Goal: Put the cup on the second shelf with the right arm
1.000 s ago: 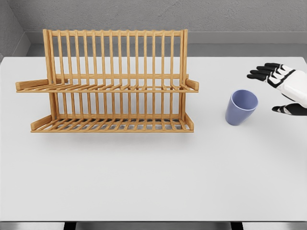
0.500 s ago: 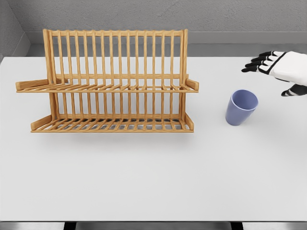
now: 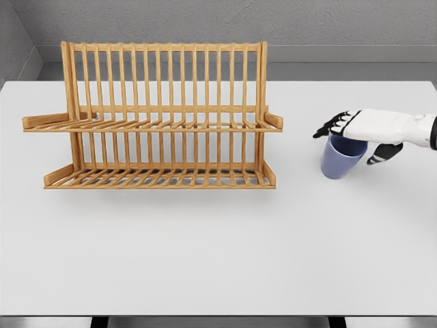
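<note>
Bench (image 3: 205, 260): white, flat, filling most of the view.
Cup (image 3: 339, 161): blue, upright on the bench, right of the rack, apart from it.
Right hand (image 3: 362, 128): lying over the cup's rim, fingers spread, thumb beside the cup's right wall, not clenched.
Rack (image 3: 153, 116): wooden, two shelves.
Wall (image 3: 273, 20): grey, behind the bench.

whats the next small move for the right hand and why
Probably lower a little and close the fingers around the cup. The right hand sits over its rim with fingers spread and thumb beside the wall, not gripping; the cup stands on the table, right of the rack.
</note>
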{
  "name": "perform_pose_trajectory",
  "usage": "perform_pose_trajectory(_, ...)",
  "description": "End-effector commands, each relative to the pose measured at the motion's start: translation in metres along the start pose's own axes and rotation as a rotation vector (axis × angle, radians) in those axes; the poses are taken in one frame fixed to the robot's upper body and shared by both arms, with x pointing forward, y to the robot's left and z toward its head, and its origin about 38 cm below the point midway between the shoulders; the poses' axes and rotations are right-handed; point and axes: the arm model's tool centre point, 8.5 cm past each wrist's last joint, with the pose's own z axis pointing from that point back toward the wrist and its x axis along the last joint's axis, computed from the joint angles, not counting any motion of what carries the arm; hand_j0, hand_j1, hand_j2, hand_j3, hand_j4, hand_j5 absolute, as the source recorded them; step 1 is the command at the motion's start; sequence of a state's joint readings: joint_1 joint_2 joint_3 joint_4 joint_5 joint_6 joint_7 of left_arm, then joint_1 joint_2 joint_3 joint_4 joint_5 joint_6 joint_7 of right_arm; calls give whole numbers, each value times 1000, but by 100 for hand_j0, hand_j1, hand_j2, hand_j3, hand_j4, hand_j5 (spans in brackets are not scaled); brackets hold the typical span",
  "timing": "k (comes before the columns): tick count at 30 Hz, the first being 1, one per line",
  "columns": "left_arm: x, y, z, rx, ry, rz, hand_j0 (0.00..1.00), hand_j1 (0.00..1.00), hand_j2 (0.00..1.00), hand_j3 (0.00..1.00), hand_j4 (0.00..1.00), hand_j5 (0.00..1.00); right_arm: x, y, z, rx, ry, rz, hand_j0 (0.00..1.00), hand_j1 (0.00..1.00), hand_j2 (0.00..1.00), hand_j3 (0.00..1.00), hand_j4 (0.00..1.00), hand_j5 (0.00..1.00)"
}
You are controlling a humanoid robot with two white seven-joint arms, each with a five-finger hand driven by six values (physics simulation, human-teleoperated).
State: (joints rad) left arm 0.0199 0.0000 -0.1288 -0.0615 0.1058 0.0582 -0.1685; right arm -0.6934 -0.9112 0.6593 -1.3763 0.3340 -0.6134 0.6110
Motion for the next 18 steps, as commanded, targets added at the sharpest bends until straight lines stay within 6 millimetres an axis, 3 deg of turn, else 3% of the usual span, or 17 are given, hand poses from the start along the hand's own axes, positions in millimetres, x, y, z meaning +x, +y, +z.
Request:
perform_pose_trajectory(1, 0, 0, 0, 0, 0, 0, 100, 100, 100, 100, 100, 100, -1, 1, -1, 0, 1, -8, 100, 100, 100, 100, 100, 100)
perform_pose_trajectory(16, 0, 0, 0, 0, 0, 0, 100, 100, 100, 100, 100, 100, 4, 3, -8, 4, -17, -11, 100, 100, 100, 100, 100, 100)
perform_pose_trajectory(18, 0, 0, 0, 0, 0, 0, 100, 100, 100, 100, 100, 100, 4, 3, -8, 4, -17, -11, 95, 95, 95, 95, 95, 95)
